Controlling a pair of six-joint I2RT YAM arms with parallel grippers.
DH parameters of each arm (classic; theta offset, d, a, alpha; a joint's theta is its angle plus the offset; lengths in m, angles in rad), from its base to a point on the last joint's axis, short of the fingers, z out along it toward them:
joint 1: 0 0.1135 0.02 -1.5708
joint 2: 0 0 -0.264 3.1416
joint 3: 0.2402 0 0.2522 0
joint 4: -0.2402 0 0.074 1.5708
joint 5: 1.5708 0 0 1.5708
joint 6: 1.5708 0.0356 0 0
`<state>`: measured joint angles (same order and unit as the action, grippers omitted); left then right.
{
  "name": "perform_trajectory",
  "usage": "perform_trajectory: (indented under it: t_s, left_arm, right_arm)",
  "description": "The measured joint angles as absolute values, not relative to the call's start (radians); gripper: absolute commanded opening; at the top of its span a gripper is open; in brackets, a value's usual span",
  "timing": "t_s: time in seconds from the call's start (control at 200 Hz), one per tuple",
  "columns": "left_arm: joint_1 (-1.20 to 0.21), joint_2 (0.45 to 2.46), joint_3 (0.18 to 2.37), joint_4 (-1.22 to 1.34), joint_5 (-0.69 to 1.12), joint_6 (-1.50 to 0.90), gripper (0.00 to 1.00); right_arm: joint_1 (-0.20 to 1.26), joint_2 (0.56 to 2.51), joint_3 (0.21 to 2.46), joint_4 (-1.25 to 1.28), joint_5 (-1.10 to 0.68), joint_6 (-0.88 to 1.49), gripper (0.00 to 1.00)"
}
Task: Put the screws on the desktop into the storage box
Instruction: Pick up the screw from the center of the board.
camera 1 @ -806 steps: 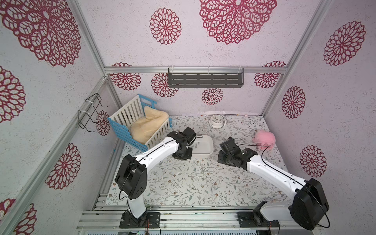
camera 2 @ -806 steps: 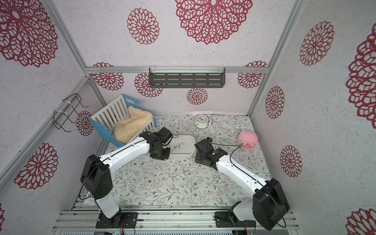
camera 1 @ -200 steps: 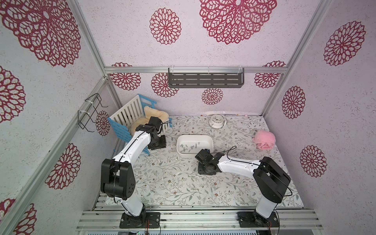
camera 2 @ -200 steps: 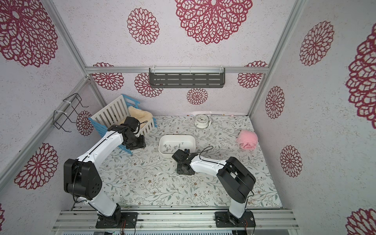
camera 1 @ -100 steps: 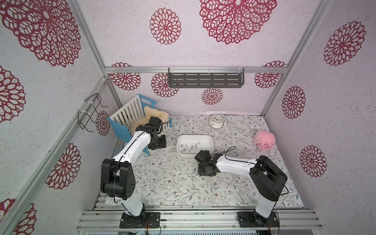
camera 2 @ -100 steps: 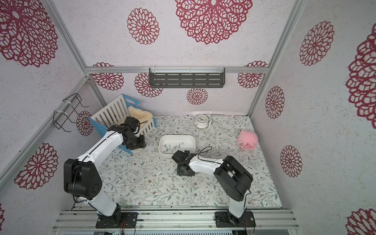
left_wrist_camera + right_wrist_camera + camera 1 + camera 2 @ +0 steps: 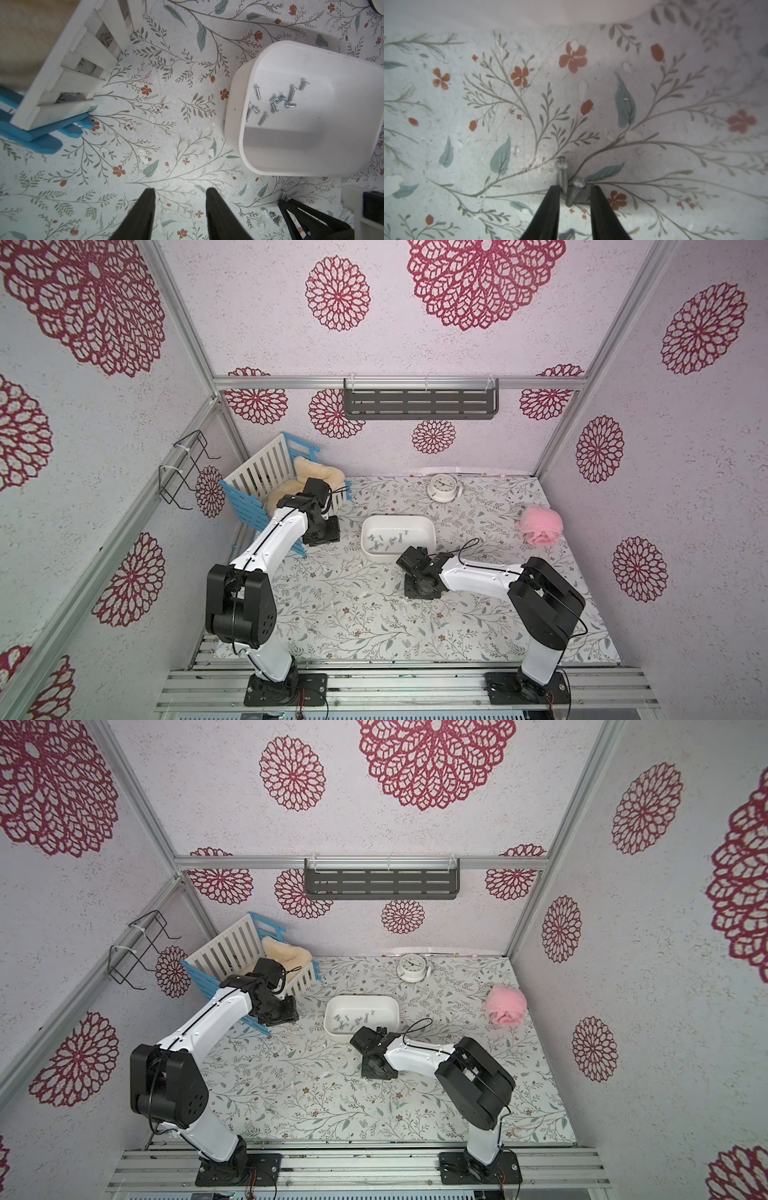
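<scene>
On the table, just in front of the near wall of the storage box, the right tool is being held low, with its tips pointing down at the leafy print. Its jaws are being kept apart rather than clenched. One loose screw is being straddled by the two fingers, with a slim gap on either side and nothing pinched. A second screw is lying just beside it, its shaft running up against one fingertip; whether they are touching cannot be told.

The left tool is being held over bare table between the blue-and-white crate and the storage box. It is released, with only printed vines showing between its fingers.

Most of the other screws are being contained in the storage box, in a loose cluster towards the end facing the crate; they are being shown as grey specks in both top views.

A cream fleece is being carried in the crate. A white clock is lying near the back wall, and a pink fluffy ball is resting well apart, beyond the box on the right arm's side.
</scene>
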<state>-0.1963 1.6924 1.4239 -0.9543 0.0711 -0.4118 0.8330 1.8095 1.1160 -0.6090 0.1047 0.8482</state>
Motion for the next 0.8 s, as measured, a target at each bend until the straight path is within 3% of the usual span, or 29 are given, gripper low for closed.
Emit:
perform_trajectory:
  t_s: [0.15,0.39,0.8]
  left_arm:
    - [-0.196,1.692,1.424,-0.954,0.074,-0.412,0.46]
    - [-0.196,1.692,1.424,-0.954,0.074,-0.412,0.46]
    - [-0.196,1.692,1.424,-0.954,0.074,-0.412,0.46]
  right_arm:
    - [0.833,1.824,1.136,-0.632,0.107,0.834,0.29]
    - [0.834,1.827,1.141,-0.643,0.108,0.815,0.2]
    - [0.835,1.827,1.141,-0.645,0.103,0.802,0.28]
